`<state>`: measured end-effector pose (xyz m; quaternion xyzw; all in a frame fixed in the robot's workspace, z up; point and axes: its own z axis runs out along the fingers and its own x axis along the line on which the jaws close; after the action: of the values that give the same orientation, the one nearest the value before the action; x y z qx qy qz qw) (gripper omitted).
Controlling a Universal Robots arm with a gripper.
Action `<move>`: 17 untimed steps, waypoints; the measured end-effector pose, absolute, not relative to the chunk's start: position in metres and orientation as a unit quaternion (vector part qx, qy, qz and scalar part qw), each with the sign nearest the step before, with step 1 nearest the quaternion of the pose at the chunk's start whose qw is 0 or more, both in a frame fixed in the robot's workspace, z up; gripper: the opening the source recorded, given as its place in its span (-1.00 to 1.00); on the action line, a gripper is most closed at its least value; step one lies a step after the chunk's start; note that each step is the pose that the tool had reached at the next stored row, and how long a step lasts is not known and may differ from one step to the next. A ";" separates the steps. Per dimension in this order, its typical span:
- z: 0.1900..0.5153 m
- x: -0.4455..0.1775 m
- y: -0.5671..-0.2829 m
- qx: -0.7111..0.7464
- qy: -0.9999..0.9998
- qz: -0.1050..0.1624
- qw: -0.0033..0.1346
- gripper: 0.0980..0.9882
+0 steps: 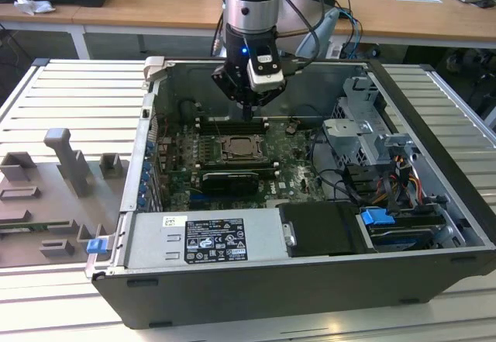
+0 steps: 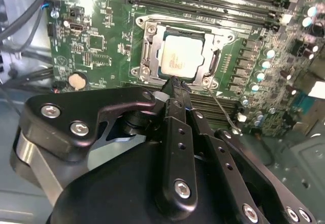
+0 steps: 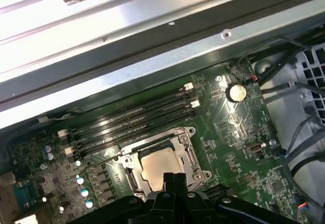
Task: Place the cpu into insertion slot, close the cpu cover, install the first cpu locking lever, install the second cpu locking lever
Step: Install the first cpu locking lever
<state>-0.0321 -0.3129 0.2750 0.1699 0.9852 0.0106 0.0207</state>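
Both wrist views show the gripper (image 2: 175, 84) clenched empty beside the seated cpu (image 2: 182, 56); the exterior view adds the computer case (image 1: 256, 299).

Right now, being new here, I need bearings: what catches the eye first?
The open computer case on the slatted bench, with the arm reaching in. In both wrist views the black claw, shut, sits by the silvery cpu set in the green board.
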 end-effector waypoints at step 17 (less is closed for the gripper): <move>0.275 -0.032 -0.313 0.096 0.995 0.012 0.020 -0.98</move>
<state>-0.0321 -0.3129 0.2750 0.0963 0.9951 0.0121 0.0199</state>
